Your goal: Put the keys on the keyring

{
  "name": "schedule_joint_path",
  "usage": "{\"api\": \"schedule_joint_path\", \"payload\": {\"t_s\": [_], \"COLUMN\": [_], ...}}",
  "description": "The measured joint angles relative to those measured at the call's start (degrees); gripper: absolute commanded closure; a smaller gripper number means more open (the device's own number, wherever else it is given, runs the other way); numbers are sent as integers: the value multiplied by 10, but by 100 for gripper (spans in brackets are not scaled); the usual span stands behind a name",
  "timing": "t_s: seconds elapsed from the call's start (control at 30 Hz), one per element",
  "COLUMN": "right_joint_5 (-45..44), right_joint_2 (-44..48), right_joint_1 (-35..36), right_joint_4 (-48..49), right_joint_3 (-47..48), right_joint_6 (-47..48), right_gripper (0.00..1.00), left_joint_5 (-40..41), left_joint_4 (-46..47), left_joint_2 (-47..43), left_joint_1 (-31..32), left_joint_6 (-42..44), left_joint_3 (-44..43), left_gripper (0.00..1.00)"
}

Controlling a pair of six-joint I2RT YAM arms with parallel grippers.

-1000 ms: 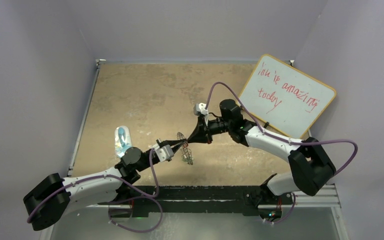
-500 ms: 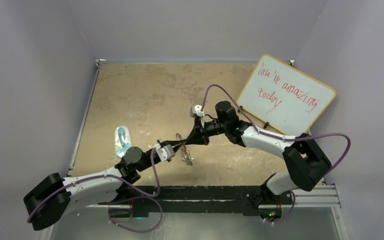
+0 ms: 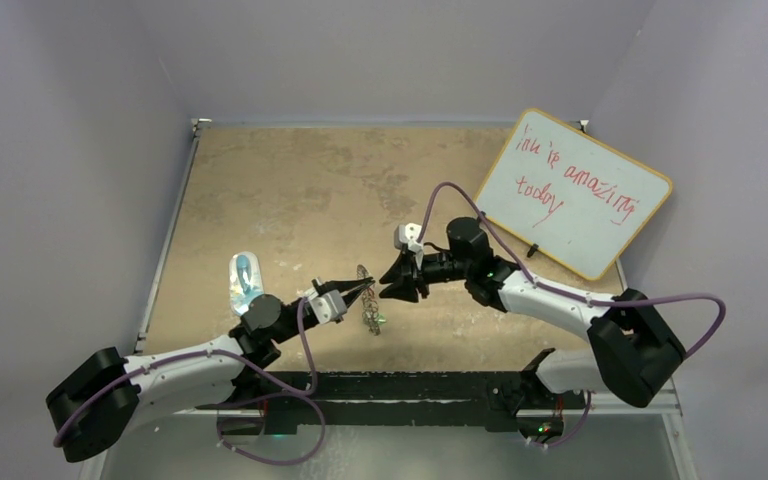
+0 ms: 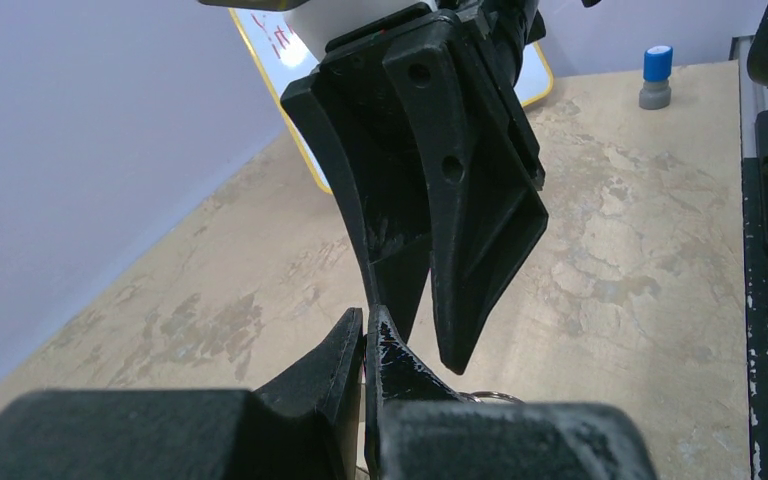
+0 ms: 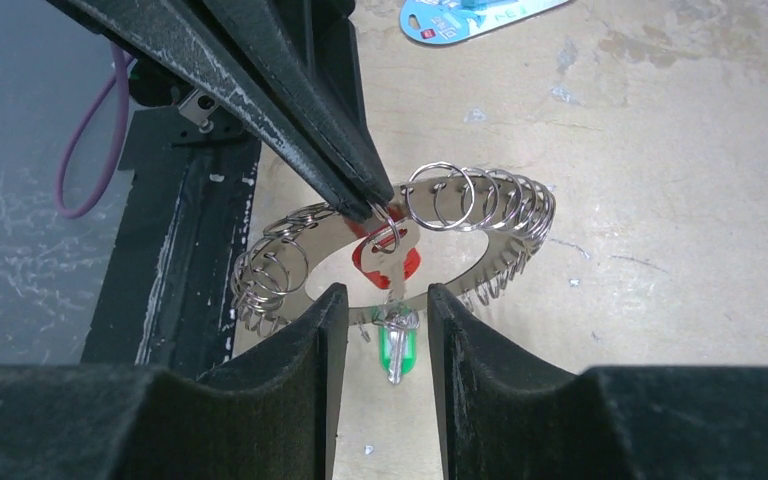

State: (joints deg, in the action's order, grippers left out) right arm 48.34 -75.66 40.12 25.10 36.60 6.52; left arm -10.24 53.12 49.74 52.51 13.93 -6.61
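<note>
Keyring [image 5: 512, 228], flat silvery metal fringed with loops: your left gripper [image 5: 372, 203] clamps its rim, your right gripper [image 5: 387, 296] gapes beside it.

Whiteboard [image 3: 577, 193], bluish plastic packet [image 3: 244, 280]

The large flat silvery metal keyring [image 5: 325, 245] is bright and glossy, as are its thin wire loops. The tiny red-headed key [image 5: 385, 258] and tiny green-headed key [image 5: 398, 352] pair silver metal shafts with smooth plastic heads. The black plastic left claw [image 5: 380, 207] and right claw [image 5: 382, 300] look matt and scuffed, and the mottled tan table [image 5: 660, 200] is matt.
</note>
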Motion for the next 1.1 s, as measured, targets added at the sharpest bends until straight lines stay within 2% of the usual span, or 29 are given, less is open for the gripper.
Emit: {"api": "schedule_joint_path", "payload": {"t_s": [0.33, 0.63, 1.03, 1.1], "right_joint_5": [3, 14, 40, 42], "right_joint_2": [1, -5, -42, -46], "right_joint_1": [0, 0, 0, 0], "right_joint_4": [88, 161, 250, 266], "right_joint_3": [-12, -24, -38, -42], "right_joint_6": [-10, -40, -83, -90], "right_gripper": [61, 70, 71, 74], "left_joint_5": [0, -3, -7, -8], "left_joint_4": [0, 1, 14, 16], "left_joint_2": [-7, -8, -8, -8], "left_joint_1": [0, 0, 0, 0], "left_joint_6": [0, 0, -1, -1], "left_joint_3": [0, 0, 0, 0], "left_gripper": [100, 100, 100, 100]}}
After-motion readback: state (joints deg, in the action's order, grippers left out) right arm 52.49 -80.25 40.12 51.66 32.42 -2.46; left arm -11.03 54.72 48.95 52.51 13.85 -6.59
